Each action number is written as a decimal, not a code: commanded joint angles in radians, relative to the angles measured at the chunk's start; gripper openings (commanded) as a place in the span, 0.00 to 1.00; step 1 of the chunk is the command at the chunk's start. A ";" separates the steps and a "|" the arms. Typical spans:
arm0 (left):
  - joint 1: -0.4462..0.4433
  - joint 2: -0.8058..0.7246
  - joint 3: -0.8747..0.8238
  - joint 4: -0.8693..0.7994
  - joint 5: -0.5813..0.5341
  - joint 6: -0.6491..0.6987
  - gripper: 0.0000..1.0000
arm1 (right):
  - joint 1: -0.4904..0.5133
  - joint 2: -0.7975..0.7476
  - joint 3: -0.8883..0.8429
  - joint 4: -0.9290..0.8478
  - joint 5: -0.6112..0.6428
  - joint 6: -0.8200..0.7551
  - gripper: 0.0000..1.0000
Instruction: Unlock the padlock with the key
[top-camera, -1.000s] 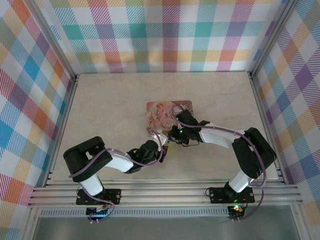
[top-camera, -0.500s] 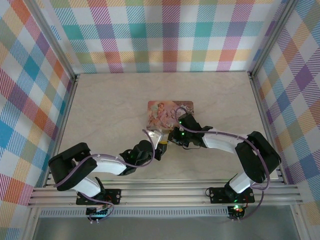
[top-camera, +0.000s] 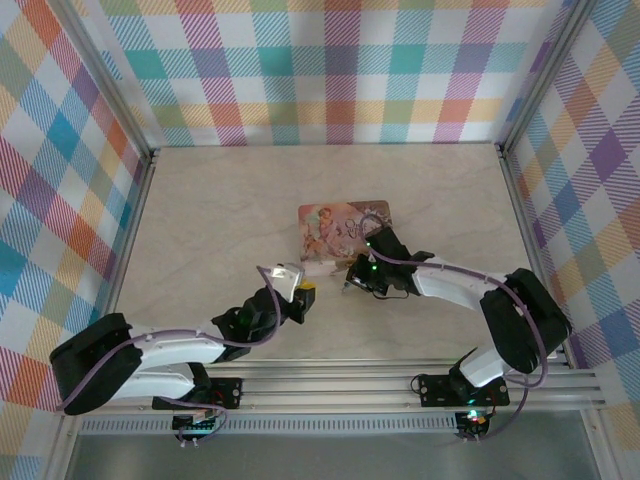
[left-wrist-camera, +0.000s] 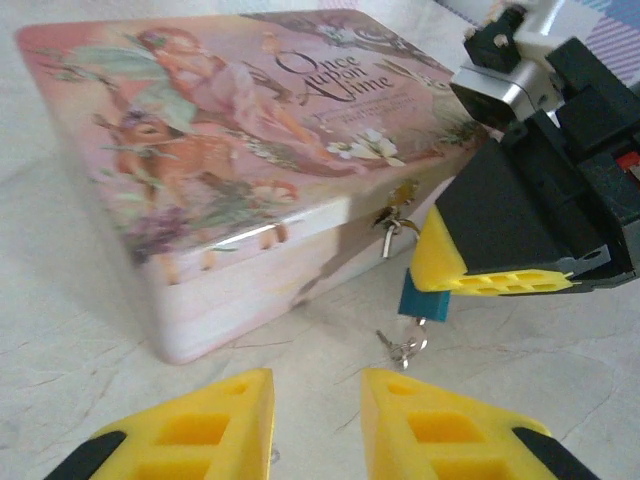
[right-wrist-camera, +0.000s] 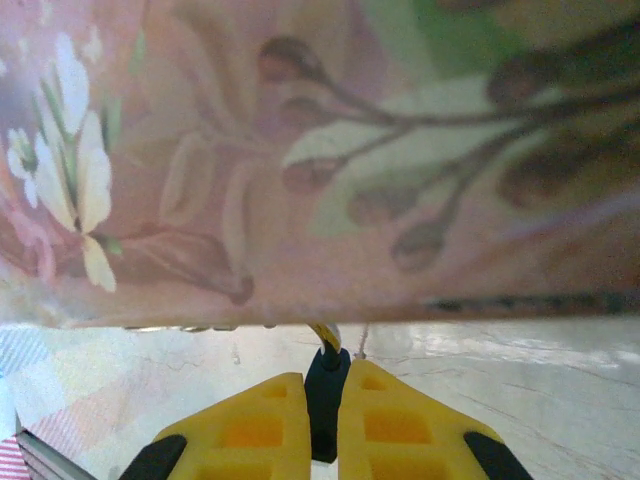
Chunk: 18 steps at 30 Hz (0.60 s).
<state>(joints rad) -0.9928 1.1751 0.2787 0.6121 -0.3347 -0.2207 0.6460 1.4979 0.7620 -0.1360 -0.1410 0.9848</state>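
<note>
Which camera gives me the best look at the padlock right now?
Left wrist: the teal padlock hangs at the tin's front, pinched by the right pincer. Right wrist shows a dark sliver between pads; top external hides it under that pincer.

Left white-and-black arm (top-camera: 170, 345): low, stretched forward. Left end effector (left-wrist-camera: 318, 390), yellow-fingered: jaws parted, nothing between them. Right white-and-black arm (top-camera: 455, 285): elbow bent, reaching inward. Right end effector (right-wrist-camera: 335, 405), ahead-right of the left end effector: jaws pinched on the small teal-blue padlock (left-wrist-camera: 424, 300).
</note>
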 joint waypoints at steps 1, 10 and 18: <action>-0.010 -0.057 -0.026 -0.054 -0.038 -0.013 0.29 | -0.008 -0.022 -0.013 -0.029 0.030 0.055 0.00; -0.007 -0.122 -0.051 -0.084 -0.043 -0.019 0.29 | -0.008 -0.062 -0.010 0.039 0.090 0.211 0.00; -0.004 -0.176 -0.066 -0.115 -0.056 -0.025 0.29 | -0.008 -0.076 0.039 0.048 0.145 0.277 0.00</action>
<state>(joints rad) -0.9928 1.0302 0.2276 0.5182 -0.3630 -0.2310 0.6422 1.4479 0.7563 -0.1291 -0.0364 1.2171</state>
